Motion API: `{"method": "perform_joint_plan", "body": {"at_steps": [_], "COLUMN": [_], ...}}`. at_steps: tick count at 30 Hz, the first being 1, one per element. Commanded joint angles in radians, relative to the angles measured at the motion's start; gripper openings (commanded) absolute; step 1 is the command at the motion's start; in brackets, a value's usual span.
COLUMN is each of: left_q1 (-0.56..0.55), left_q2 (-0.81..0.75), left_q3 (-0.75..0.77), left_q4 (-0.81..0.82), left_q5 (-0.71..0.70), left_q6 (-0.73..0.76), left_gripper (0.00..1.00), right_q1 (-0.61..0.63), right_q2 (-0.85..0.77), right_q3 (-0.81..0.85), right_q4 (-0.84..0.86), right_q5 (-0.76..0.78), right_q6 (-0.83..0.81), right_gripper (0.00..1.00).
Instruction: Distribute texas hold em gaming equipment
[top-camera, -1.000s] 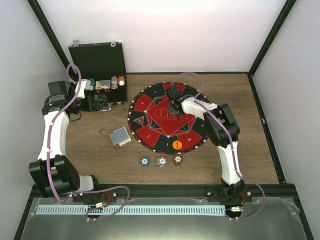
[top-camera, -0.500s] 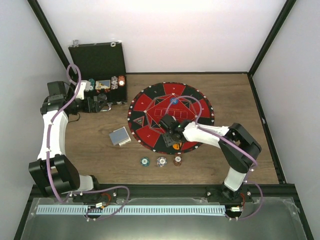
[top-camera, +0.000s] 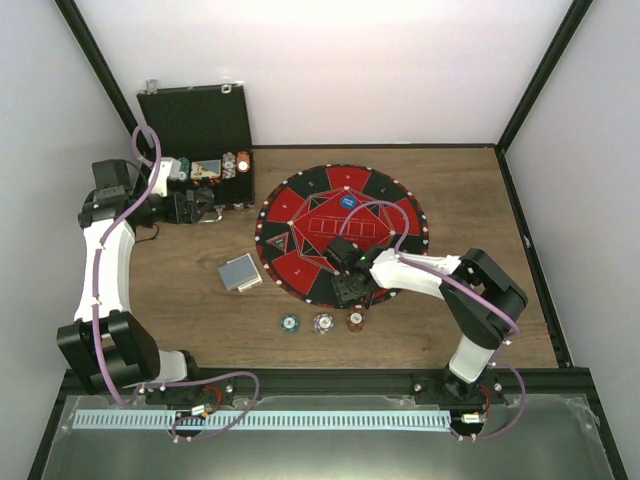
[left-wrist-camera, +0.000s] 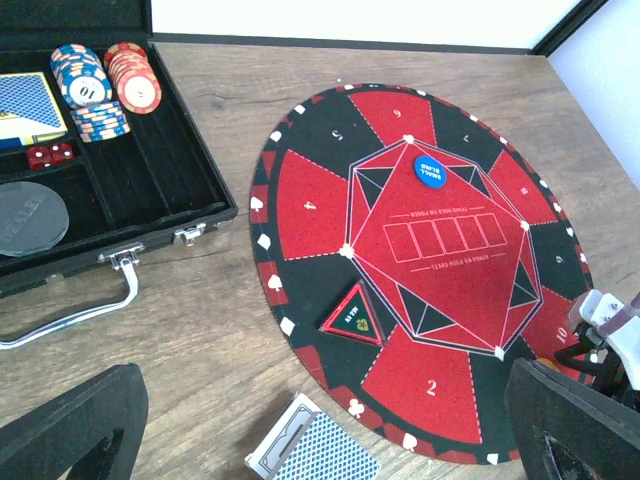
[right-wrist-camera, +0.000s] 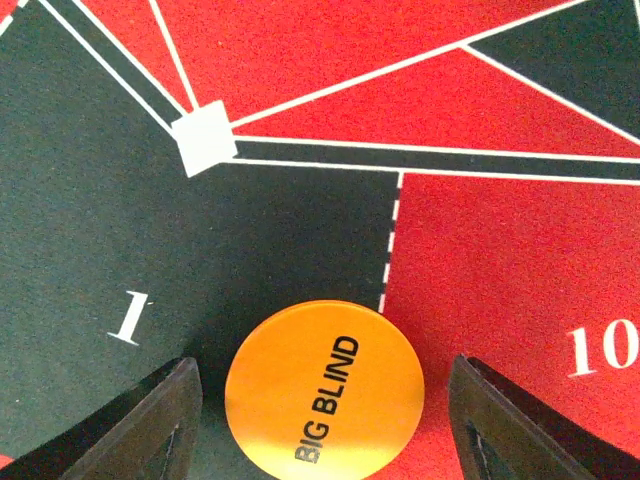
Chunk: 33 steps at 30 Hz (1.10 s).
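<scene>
An orange disc (right-wrist-camera: 325, 390) marked BIG BLIND lies flat on the round red-and-black mat (top-camera: 300, 215), at the line between sectors 1 and 10. My right gripper (right-wrist-camera: 325, 405) is open low over it, one finger on each side with a gap to each. In the top view this gripper (top-camera: 352, 288) hides the disc. A blue disc (top-camera: 348, 201) (left-wrist-camera: 428, 170) lies on the mat's far part. A deck of cards (top-camera: 240, 272) (left-wrist-camera: 315, 450) rests on the wood left of the mat. My left gripper (top-camera: 192, 207) (left-wrist-camera: 325, 400) is open and empty near the case.
Three striped chips (top-camera: 290, 323) (top-camera: 322, 322) (top-camera: 355, 321) sit in a row on the wood before the mat. A triangular marker (left-wrist-camera: 355, 317) lies on the mat's left side. The open black case (top-camera: 200, 125) at back left holds chip stacks (left-wrist-camera: 100, 85) and red dice (left-wrist-camera: 48, 155).
My right arm swung from the mat's far part, where the blue disc now lies uncovered, to the near edge over the orange disc. Its jaws widened. The left arm stayed put.
</scene>
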Motion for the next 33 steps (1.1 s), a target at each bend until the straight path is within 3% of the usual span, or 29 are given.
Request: {"method": "perform_joint_plan", "body": {"at_steps": [1,10,20,30,33], "left_q1": [0.007,0.006,0.007,0.006,0.007], "left_q2": [-0.019,-0.020,-0.019,-0.004,-0.003], "left_q3": [0.033,0.059,0.075,0.082,0.084], "left_q4": [-0.013,-0.032,-0.020,-0.018,-0.018], "left_q5": [0.023,0.025,0.012,0.021,0.022], "left_q6": [0.015,0.027,0.007,0.005,0.005], "left_gripper": [1.00,1.00,1.00,1.00,1.00], "right_q1": [0.004,-0.014,-0.186,-0.343,-0.362], "right_q2": [-0.015,-0.010,-0.039,-0.063,-0.048], "right_q3": [-0.024,-0.046,-0.088,-0.052,-0.039], "right_q4": [-0.002,-0.038,-0.013,-0.007,-0.005], "right_q5": [-0.020,0.034,0.100,0.155,0.140], "right_q6": [0.005,0.021,0.031,-0.024,-0.032], "right_gripper": [0.70,0.65,0.50,0.47,0.52]}}
